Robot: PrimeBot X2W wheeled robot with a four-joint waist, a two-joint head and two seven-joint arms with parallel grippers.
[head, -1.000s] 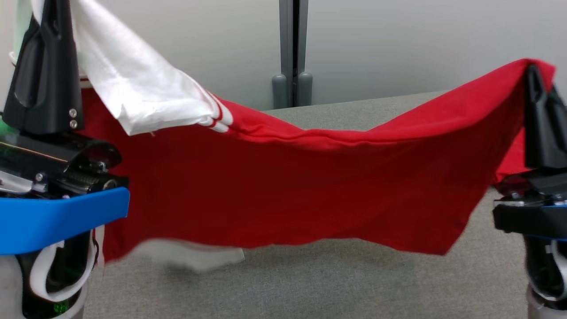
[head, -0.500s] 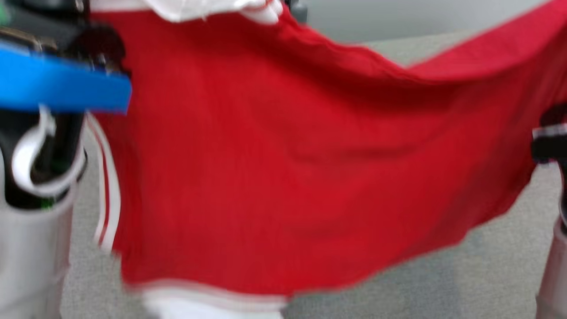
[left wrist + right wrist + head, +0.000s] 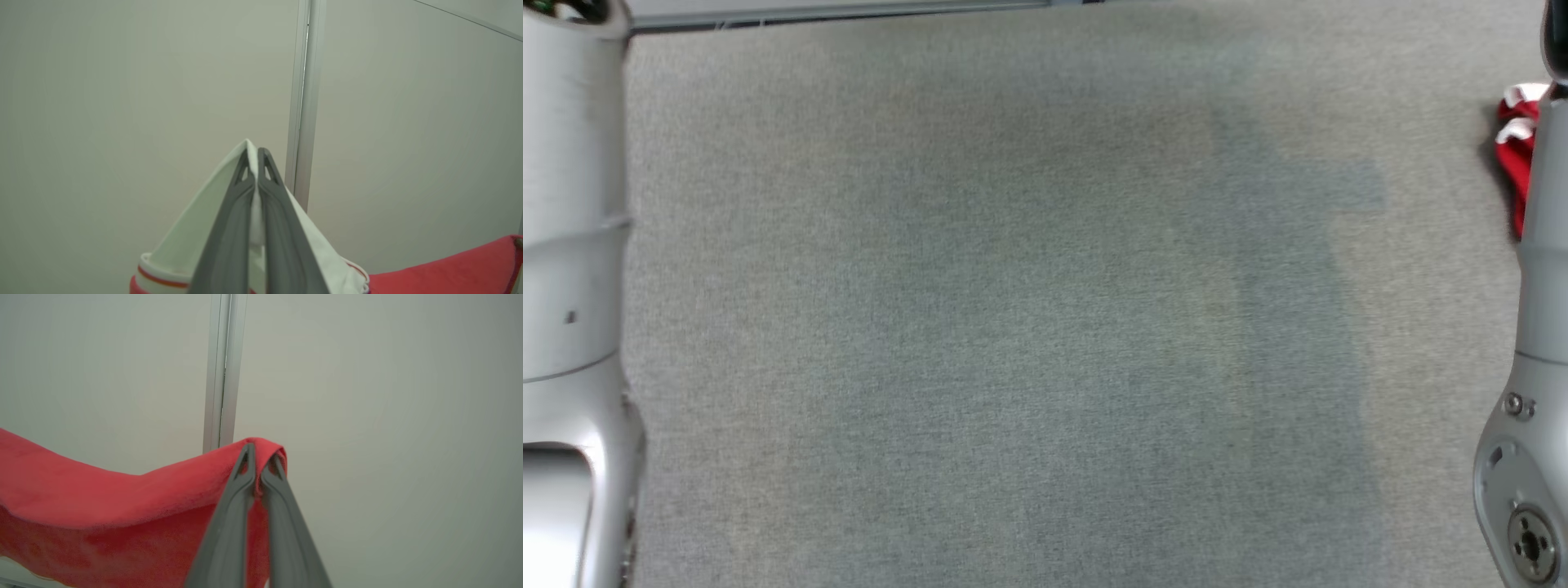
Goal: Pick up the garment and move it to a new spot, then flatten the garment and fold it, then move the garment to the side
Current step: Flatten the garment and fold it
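Note:
The garment is red with a white sleeve and red-and-white striped trim. In the left wrist view my left gripper [image 3: 255,152] is shut on the white sleeve [image 3: 192,232], and the red body [image 3: 449,269] trails off to the lower right. In the right wrist view my right gripper [image 3: 261,452] is shut on a red edge of the garment [image 3: 102,506], which sags away to the left. Both grippers point up toward a pale wall. In the head view a small piece of another garment [image 3: 1513,151] lies beside my right forearm [image 3: 1539,286].
The grey fabric-covered table [image 3: 1013,327] spreads across the head view between my left forearm [image 3: 572,245] and the right one. Its far edge meets a pale rail [image 3: 833,10]. A metal post [image 3: 304,102] splits the wall panels behind.
The head view has swung downward, so the stretched garment and both grippers have left it at the top. Both grips look unchanged.

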